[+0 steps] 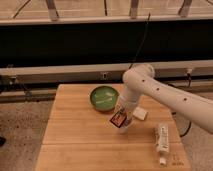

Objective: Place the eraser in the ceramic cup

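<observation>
Lab-like space: wooden table (75, 145), railings (100, 17)

Black-orange eraser (118, 120) at gripper (120, 118); green bowl (104, 97).

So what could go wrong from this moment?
1. The eraser sits tilted at the gripper, over the left side of the cup. Now released, it may hit the rim and fall on the table.
2. The cup is mostly hidden behind the arm; a descent could tip it.
3. The cream block lies close and may be bumped.
</observation>
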`<state>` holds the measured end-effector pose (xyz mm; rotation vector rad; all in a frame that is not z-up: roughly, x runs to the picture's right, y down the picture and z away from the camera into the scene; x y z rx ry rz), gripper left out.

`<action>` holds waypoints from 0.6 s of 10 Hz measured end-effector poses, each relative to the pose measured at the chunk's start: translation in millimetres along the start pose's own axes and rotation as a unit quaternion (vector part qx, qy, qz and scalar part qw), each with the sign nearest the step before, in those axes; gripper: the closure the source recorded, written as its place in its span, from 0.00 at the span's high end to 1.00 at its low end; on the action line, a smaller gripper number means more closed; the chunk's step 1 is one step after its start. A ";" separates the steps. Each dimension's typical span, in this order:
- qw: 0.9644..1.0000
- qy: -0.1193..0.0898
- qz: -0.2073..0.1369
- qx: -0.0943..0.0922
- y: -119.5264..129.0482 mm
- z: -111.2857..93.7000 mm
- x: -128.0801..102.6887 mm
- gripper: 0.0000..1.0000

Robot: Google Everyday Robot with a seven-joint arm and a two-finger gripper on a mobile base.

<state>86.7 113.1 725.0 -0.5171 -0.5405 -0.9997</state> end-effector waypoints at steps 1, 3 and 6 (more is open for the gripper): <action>1.000 0.000 -0.002 0.003 -2.4 0.5 -0.4 0.77; 1.000 0.001 0.002 0.001 1.8 -3.7 2.7 0.59; 1.000 0.004 0.002 -0.001 8.8 -9.9 9.5 0.62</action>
